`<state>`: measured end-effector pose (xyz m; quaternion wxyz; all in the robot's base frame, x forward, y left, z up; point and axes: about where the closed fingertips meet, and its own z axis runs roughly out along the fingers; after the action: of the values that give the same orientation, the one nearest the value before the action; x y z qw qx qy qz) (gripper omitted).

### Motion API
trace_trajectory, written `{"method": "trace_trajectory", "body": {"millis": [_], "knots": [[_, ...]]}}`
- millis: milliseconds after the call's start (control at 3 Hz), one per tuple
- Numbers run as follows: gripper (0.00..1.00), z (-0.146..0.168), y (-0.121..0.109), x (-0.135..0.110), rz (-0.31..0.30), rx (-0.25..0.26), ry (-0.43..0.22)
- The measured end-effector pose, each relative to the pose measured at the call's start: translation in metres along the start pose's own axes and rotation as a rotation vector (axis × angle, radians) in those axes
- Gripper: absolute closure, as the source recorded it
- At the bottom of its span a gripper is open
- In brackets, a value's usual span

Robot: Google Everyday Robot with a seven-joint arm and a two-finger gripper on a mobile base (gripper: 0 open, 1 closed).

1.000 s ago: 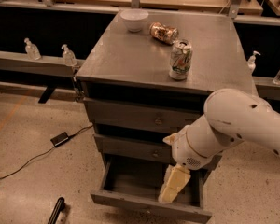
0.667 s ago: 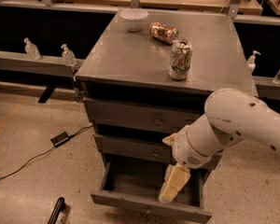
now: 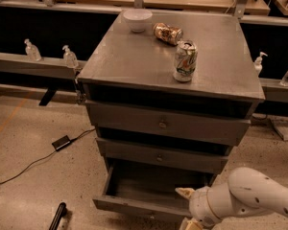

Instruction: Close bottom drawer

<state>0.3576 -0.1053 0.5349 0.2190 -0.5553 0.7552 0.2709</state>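
The bottom drawer (image 3: 134,206) of the grey cabinet (image 3: 129,61) stands pulled out. Its shallow box is open to view and looks bare inside, and its plain front faces me near the lower edge of the view. The middle drawer (image 3: 158,157) and the top drawer (image 3: 163,123) above it are pushed in. My gripper (image 3: 186,196) is cream-coloured, at the end of the white arm (image 3: 245,200) in the lower right. It sits at the right end of the open drawer, close to its front edge. Part of it is cut off by the bottom of the view.
On the cabinet top are a white bowl (image 3: 137,19), a can lying on its side (image 3: 167,33) and an upright can (image 3: 185,61). A power adapter with cable (image 3: 61,142) and a black object (image 3: 57,217) lie on the floor at left. Small bottles (image 3: 69,56) stand on the ledge behind.
My arm and gripper have dropped lower and to the right, away from the front of the upper drawers. The cabinet now is less blocked from view. The bottom drawer is still open.
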Motion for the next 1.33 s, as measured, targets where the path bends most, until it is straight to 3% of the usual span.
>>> {"method": "trace_trajectory", "body": {"millis": [333, 667, 1000, 1333], "knots": [[0.00, 0.033, -0.032, 0.049, 0.079, 0.065, -0.107], [0.00, 0.072, -0.020, 0.063, 0.111, -0.005, -0.136], [0.00, 0.096, -0.038, 0.070, 0.085, -0.010, -0.123], [0.00, 0.136, -0.070, 0.084, -0.010, -0.020, -0.129]]}}
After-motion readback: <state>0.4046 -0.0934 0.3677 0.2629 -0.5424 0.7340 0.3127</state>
